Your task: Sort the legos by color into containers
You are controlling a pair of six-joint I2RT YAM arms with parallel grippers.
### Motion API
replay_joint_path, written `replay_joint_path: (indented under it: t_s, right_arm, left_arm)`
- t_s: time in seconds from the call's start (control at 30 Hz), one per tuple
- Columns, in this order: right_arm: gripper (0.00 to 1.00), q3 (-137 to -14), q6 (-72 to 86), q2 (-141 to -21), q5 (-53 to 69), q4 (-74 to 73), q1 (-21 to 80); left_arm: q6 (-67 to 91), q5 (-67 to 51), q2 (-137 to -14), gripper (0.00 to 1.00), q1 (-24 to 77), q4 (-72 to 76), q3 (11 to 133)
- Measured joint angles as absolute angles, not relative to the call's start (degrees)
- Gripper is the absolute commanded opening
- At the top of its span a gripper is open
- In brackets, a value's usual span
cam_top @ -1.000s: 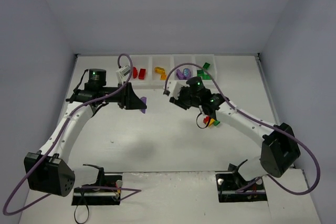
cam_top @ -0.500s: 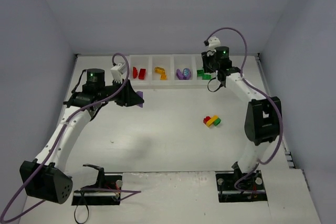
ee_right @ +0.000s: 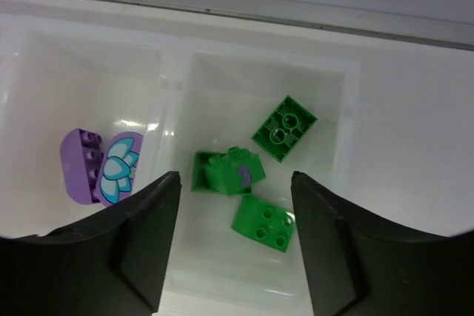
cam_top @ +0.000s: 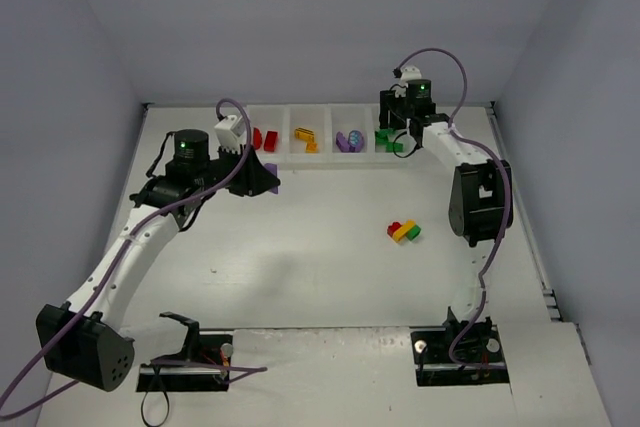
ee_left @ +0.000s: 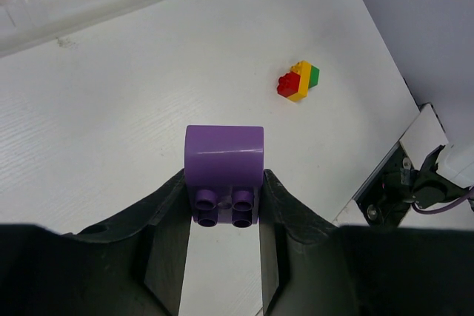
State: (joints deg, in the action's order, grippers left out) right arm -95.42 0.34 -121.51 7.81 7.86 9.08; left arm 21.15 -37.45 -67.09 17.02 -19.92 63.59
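Containers [cam_top: 330, 160]: four white bins joined in one row at the far edge of the table [cam_top: 300, 267].
Bins, left to right: red bricks [cam_top: 263, 138]; yellow-orange bricks [cam_top: 305, 137]; a plain purple brick and a purple piece [ee_right: 104, 166] with a flower print; three green bricks [ee_right: 284, 128], loose and apart from the walls.
Right gripper [ee_right: 233, 183]: above the green bin, fingers spread wide, nothing between them.
Left gripper [ee_left: 224, 183]: over the table in front of the row's left end, pinching a purple brick [ee_left: 224, 155] by its sides, studs facing the camera.
Clump [cam_top: 404, 231]: red, yellow and green joined, alone on the table, well apart from both grippers.
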Motion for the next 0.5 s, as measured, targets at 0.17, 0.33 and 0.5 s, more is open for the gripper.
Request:
replay_joint_path:
  t_s: [0.17,0.33,0.5]
  right_arm:
    - [0.67,-96.5,0.8,-120.9,9.3,7.0,9.1]
    - [0.65,-94.5,3.2,-115.9,16.0,3.9,9.4]
    - [0.65,-91.4,7.5,-106.4,28.8,2.5,11.3]
  left_arm:
    - [21.2,-37.2,-67.2,0.00,17.2,-18.2,61.8]
    - [17.3,-36.9,-66.6,0.00,17.8,-15.9,59.6]
    - [7.9,-35.6,-61.8,0.00,20.0,-14.6,55.7]
